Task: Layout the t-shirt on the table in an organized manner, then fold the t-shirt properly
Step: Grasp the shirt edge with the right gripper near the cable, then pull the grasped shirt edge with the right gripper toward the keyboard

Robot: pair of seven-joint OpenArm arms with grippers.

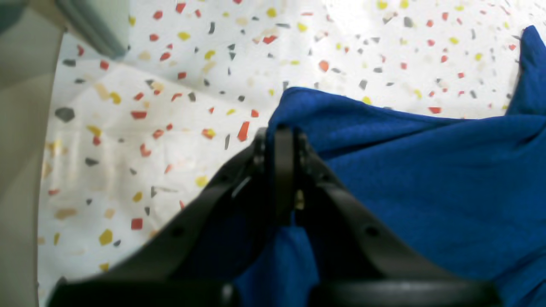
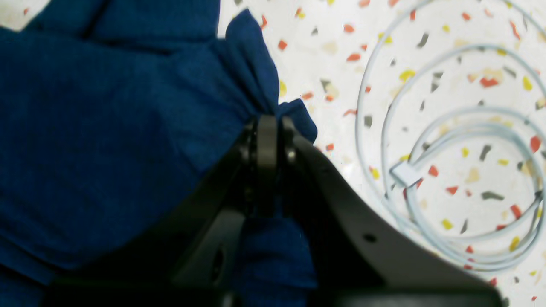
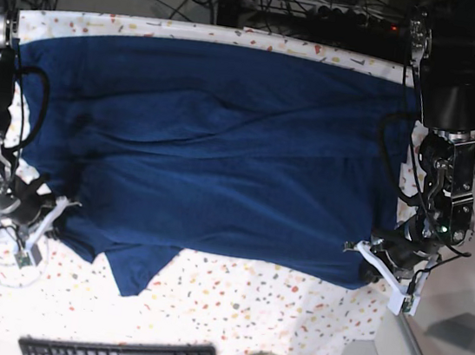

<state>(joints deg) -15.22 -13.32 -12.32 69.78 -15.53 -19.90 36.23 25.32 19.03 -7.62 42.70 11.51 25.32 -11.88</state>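
The large dark navy-blue soft fabric t-shirt (image 3: 214, 157) lies spread across the white cloth-covered table speckled with red, yellow and grey flecks (image 3: 247, 306), covering most of its width, with one sleeve trailing toward 7 o'clock in the base view. The black left gripper (image 1: 279, 132) is clenched on a shirt corner; in its wrist view fabric bunches through the jaws and spreads away toward 3 o'clock. The black right gripper (image 2: 268, 121) is likewise clenched on a gathered shirt edge, cloth extending from the jaws toward 9 and 11 o'clock. A coiled white cable (image 2: 452, 170) lies on the table at 3 o'clock of that gripper.
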